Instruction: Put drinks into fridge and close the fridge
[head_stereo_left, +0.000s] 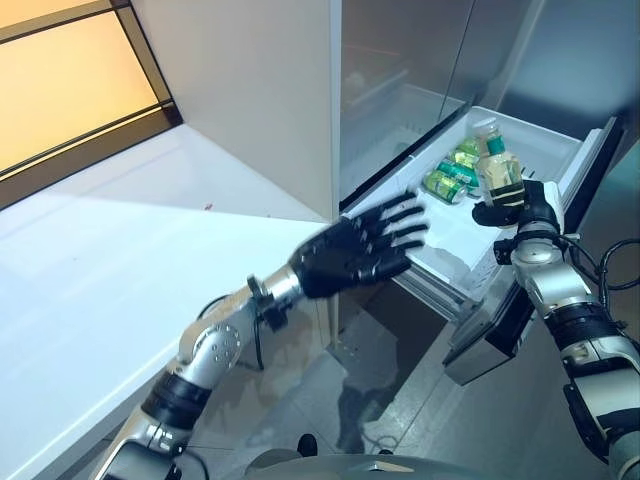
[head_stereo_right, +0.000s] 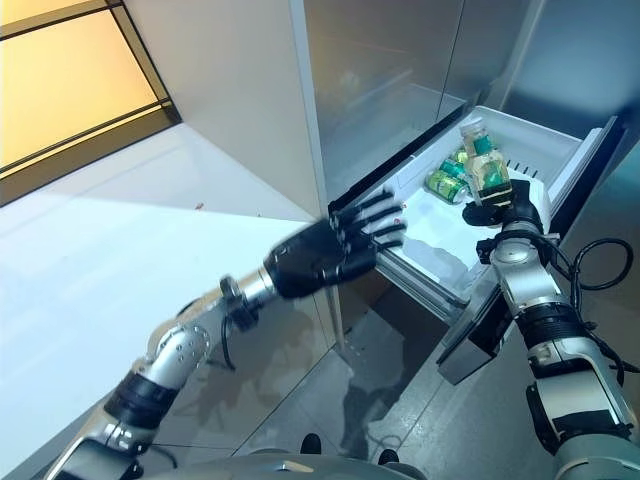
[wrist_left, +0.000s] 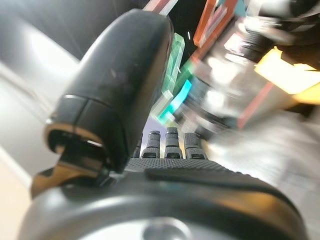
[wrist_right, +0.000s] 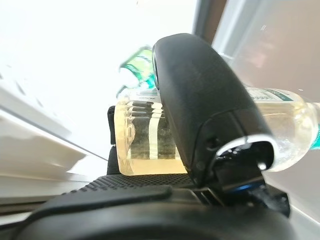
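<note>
Placing a drink in the open fridge drawer.

My left hand (head_stereo_left: 360, 255), frame centre, is released, fingers spread at the fridge drawer (head_stereo_left: 545, 150) front edge. Upper right, my right hand (head_stereo_left: 520, 210) clasps a bottle (head_stereo_left: 497, 170) of pale liquid above the drawer; green cans (head_stereo_left: 448, 178) lie inside. Next I'd lower, release, then push the drawer shut.

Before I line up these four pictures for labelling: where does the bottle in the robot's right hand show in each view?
Left eye view: bottle, upper right, above the open fridge drawer.
Right eye view: bottle, upper right, above the same drawer.
Left wrist view: cannot tell, too blurred.
Right wrist view: bottle, centre, partly behind the thumb of the right hand.
Shared landmark: green cans lying in the drawer, just behind the bottle.
</note>
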